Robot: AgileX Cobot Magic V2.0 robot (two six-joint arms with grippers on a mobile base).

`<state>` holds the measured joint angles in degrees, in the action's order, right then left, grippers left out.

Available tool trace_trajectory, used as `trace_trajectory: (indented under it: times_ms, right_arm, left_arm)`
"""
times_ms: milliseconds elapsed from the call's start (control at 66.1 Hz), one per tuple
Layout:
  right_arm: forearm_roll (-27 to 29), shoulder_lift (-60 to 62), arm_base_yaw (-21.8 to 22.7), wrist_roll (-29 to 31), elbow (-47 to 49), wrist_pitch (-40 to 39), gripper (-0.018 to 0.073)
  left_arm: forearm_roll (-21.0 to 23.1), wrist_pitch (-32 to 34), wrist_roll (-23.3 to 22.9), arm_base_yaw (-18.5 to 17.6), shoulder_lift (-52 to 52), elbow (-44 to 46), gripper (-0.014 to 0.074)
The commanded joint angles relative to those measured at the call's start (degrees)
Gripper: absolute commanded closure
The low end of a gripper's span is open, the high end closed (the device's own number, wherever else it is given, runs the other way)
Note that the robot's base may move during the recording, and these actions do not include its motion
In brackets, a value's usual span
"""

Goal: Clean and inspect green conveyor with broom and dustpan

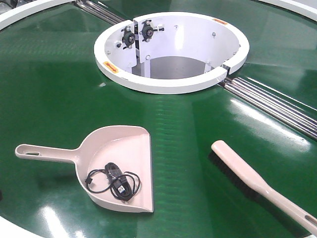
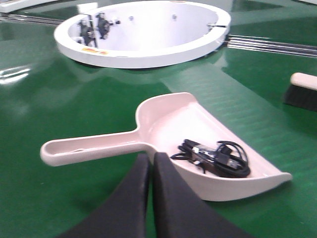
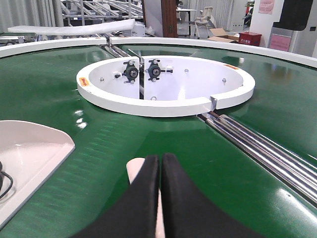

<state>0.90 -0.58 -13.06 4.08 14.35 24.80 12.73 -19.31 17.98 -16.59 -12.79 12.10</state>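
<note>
We're looking out over the right hand [image 3: 159, 171], its two black fingers [image 3: 140, 198] pressed together with no gap, low in the middle of the view. Just under the tips we see a pale pink-beige sliver of the broom [image 3: 134, 168], mostly hidden by the fingers. The green conveyor [image 3: 104, 144] spreads glossy all around. Ahead sits the white ring-shaped hub [image 3: 163, 105], two black fittings [image 3: 142, 71] on its inner wall. To its right, metal rollers [image 3: 262, 151] run down toward us. At the left edge we catch part of the dustpan [image 3: 29, 158], with a bit of black cable [image 3: 4, 181] in it
</note>
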Motion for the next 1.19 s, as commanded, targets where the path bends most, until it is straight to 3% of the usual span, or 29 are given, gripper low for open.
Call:
trace_trajectory:
  times_ms: [0,136,302,469,665,1180]
  right_arm:
    - [-0.08,-0.87,0.12,0.28,1.51,-4.29,0.0569]
    - [-0.08,-0.87,0.12,0.28,1.51,-4.29,0.0569]
    - [-0.08,-0.87,0.12,0.28,1.51,-4.29,0.0569]
    - [-0.09,-0.87,0.12,0.33,1.51,-4.29,0.0569]
    - [-0.09,-0.87,0.12,0.33,1.51,-4.29,0.0569]
    - [-0.09,-0.87,0.12,0.33,1.51,-4.29,0.0569]
  left_arm:
    - [-0.40,4.55,-2.40,2.91,2.32,0.25,0.0604]
    - [-3.50,10.83,-5.71,7.83,6.58,-4.90,0.0604]
    - [-7.70,23.73,-14.12,8.68,13.91,-15.90,0.0604]
    - [-12.73,21.78,-17.98,7.85,14.40,-15.48,0.0604]
    - [-12.73,21.88,-17.98,5.34,14.34,-15.48,0.0604]
    - [-12.73,21.61,-17.98,5.34,14.34,-15.42,0.0604]
